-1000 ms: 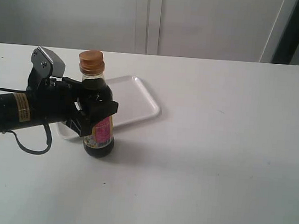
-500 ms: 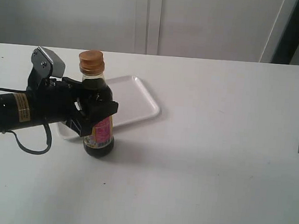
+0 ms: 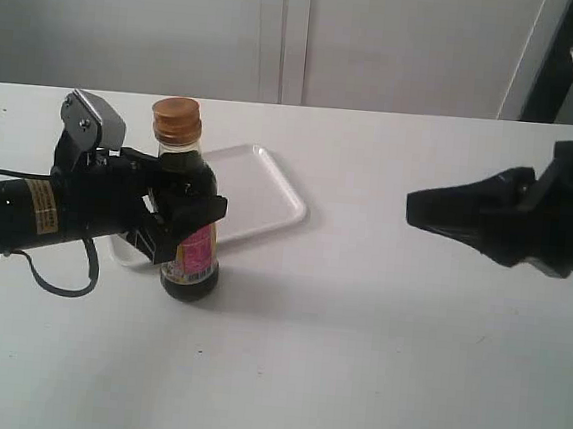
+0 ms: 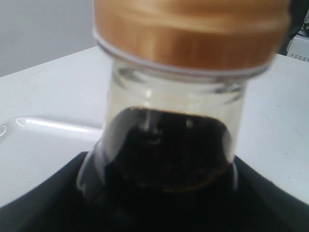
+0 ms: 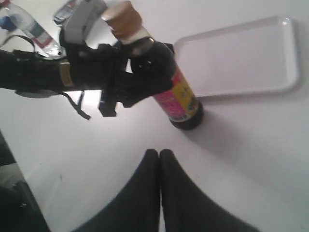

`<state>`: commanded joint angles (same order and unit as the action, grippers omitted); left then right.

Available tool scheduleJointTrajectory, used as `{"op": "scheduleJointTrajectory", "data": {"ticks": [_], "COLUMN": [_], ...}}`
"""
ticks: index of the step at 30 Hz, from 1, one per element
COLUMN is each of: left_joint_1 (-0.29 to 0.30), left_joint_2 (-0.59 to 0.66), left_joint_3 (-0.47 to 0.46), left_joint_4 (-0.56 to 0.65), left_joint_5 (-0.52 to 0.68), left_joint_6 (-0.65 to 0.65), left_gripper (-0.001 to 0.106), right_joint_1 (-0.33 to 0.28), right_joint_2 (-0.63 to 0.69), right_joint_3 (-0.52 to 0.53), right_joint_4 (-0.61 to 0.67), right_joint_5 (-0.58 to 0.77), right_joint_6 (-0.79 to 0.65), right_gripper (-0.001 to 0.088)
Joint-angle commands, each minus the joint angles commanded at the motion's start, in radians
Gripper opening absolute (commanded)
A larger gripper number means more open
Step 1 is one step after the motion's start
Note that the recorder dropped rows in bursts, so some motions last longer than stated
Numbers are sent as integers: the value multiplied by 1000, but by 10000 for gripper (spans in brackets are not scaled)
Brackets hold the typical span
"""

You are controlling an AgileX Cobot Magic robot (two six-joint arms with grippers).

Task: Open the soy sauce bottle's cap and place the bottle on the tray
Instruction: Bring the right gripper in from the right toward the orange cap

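The soy sauce bottle stands upright on the white table, just in front of the tray. Its copper-orange cap is closed on the neck. My left gripper is shut on the bottle's body. The left wrist view fills with the cap and the dark liquid of the bottle. My right gripper hovers well to the right of the bottle, its fingers pressed together and empty. The right wrist view shows the bottle, the tray and my right gripper.
The white table stretches out round the bottle. A cable trails from the left arm over the table. In the right wrist view, bottles lie beyond the left arm.
The right arm has come into the exterior view from the right and reached leftward toward the bottle. The left gripper and the bottle have not moved.
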<state>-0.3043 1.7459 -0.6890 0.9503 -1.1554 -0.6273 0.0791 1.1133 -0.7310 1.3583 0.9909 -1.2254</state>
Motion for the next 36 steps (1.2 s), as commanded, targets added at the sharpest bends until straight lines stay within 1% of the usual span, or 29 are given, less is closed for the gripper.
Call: {"op": "scheduleJointTrajectory", "data": {"ticks": [3, 7, 15, 18, 22, 23, 26, 30, 36], "left_joint_1": [0, 0, 0, 0, 0, 0, 0, 0, 0], "left_joint_2": [0, 0, 0, 0, 0, 0, 0, 0, 0], "left_joint_3": [0, 0, 0, 0, 0, 0, 0, 0, 0], "left_joint_4": [4, 6, 6, 17, 25, 29, 31, 31, 31], "left_joint_5": [0, 0, 0, 0, 0, 0, 0, 2, 2], "left_joint_6": [0, 0, 0, 9, 26, 26, 26, 26, 26], "left_gripper": [0, 0, 0, 0, 0, 0, 0, 0, 0], "right_joint_1": [37, 92, 201, 277, 321, 342, 373, 407, 414], "right_joint_2": [45, 101, 257, 346, 418, 449, 505, 566, 628], "right_joint_3": [-42, -98, -202, -242, -280, -301, -350, -411, -452], "right_joint_4": [23, 54, 92, 139, 141, 141, 167, 172, 177], "right_joint_5": [14, 6, 6, 6, 6, 6, 6, 8, 8], "right_joint_6": [-27, -27, -27, -27, -27, -27, -27, -13, -1], "right_gripper": [0, 0, 0, 0, 0, 0, 0, 0, 0]}}
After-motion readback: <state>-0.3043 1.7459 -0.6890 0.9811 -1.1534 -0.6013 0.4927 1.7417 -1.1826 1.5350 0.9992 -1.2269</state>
